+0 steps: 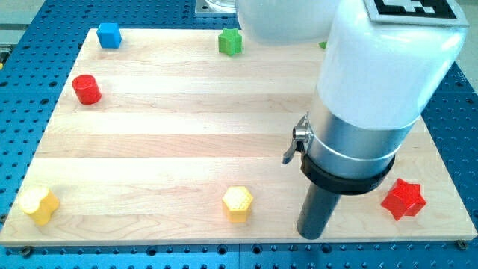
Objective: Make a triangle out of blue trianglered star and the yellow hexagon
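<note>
The board (187, 142) is pale wood with a smooth, matt finish and visible grain running in long strips. Around it lies a blue metal-looking surface (22, 90) dotted with small holes. The arm's upper housing (388, 60) is glossy white plastic; below it sits a brushed silvery metal sleeve (351, 138), then a black band (343, 179). My tip (310, 235) ends a dark, matt rod. Just right of it, the red star (403, 199) looks like matt plastic; left of it, the yellow hexagon (238, 203) shows a finely textured top.

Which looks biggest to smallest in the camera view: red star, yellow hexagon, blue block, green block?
1. red star
2. yellow hexagon
3. blue block and green block: look alike, not ranked.
Star and hexagon lie at the view's bottom, possibly nearer the camera, so true sizes are unsure.
</note>
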Robot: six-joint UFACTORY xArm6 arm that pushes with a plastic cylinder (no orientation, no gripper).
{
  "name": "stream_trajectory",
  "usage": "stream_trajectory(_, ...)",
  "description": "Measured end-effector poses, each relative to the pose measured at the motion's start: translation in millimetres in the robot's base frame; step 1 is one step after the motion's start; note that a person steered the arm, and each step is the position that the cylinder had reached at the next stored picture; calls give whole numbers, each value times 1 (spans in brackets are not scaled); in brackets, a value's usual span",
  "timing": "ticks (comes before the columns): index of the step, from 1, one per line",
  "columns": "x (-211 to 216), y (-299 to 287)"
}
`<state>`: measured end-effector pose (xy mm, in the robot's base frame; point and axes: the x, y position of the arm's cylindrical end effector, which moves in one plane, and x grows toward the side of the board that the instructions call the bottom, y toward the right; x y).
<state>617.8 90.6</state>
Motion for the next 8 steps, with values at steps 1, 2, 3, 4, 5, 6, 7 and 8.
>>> stream_trajectory(1,1,0)
stream_trajectory(2,1,-2)
stream_trajectory(3,1,-4)
stream_trajectory(4,1,-13)
stream_trajectory(5,1,-15)
stream_trajectory(6,0,-37)
stream_trajectory(7,0,-65)
stream_trajectory(8,-13,-76)
